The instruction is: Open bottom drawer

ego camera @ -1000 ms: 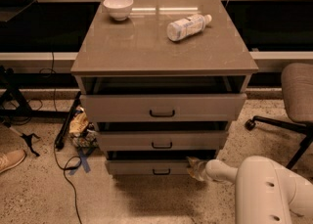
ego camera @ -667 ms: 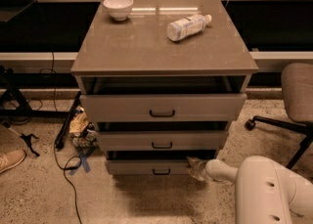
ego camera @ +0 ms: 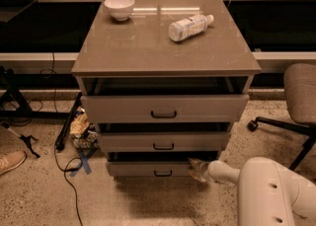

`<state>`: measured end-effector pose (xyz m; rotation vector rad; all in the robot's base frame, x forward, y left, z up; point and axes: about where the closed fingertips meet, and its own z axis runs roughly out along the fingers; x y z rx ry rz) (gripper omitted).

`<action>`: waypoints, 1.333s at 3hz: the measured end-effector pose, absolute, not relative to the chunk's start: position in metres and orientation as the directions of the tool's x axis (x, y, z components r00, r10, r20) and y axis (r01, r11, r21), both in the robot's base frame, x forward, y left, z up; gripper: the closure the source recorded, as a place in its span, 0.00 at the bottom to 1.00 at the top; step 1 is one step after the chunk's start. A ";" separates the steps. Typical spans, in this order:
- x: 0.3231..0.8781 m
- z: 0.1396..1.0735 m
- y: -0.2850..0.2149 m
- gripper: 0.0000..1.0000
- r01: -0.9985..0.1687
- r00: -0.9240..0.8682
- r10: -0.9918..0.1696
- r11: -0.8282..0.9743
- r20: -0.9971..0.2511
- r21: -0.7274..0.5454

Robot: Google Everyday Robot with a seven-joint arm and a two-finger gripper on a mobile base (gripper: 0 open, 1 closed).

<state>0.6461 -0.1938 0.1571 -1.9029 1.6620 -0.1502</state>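
In the one camera view, a bulky white robot arm (ego camera: pixel 269 190) reaches in from the lower right corner, its forearm stretched low and leftward. The gripper (ego camera: pixel 198 169) sits against the right end of the grey-brown, flat-fronted bottom drawer (ego camera: pixel 140 169), low in the centre of the frame, just right of its small black bar handle (ego camera: pixel 163 173). The claw stands at least partly open, though I cannot tell how wide, and holds nothing.

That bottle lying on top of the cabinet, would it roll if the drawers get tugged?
The bottle lies on its side on the glossy cabinet top, so a jolt would probably roll it. It looks like plastic, so likely light and not fragile. The gripper is low, at the right end of the bottom drawer, far from it.
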 end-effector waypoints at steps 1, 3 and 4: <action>0.646 0.157 -0.194 0.20 -0.864 0.209 -0.932 -0.035 -0.295 -0.502; 0.654 0.162 -0.185 0.00 -0.860 0.229 -0.935 -0.064 -0.272 -0.506; 0.662 0.165 -0.176 0.00 -0.861 0.242 -0.936 -0.085 -0.257 -0.502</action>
